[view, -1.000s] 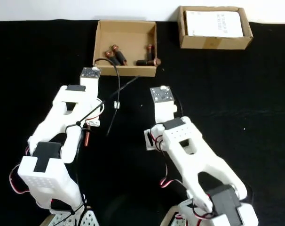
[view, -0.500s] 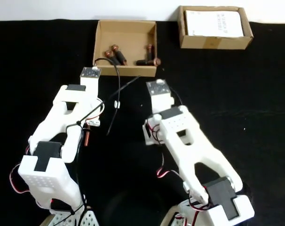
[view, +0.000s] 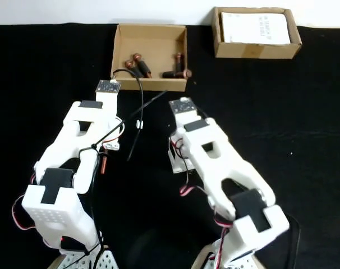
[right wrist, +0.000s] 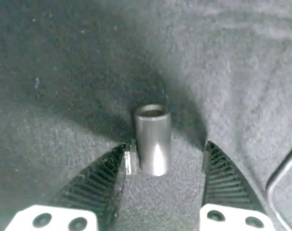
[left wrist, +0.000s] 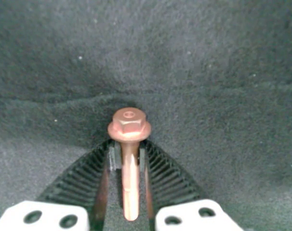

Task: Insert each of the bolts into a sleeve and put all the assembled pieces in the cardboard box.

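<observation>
My left gripper (left wrist: 129, 150) is shut on a copper bolt (left wrist: 130, 129), gripping the shank just under its hex head. In the high view this bolt (view: 103, 163) hangs beside the left arm, just above the black cloth. A dark grey sleeve (right wrist: 152, 139) stands upright on the cloth between the fingers of my right gripper (right wrist: 167, 148), which is open. The sleeve stands close against one finger, with a wide gap to the other. The cardboard box (view: 149, 85) lies at the back, holding several bolts in dark sleeves (view: 137, 65).
A second cardboard box (view: 256, 50) with a white sheet inside stands at the back right. A black cable (view: 137, 120) runs from the left arm across the cloth between the two arms. Black cloth covers the whole table.
The right gripper has moved only a little and has opened around the sleeve. The left arm and its bolt have stayed put.
</observation>
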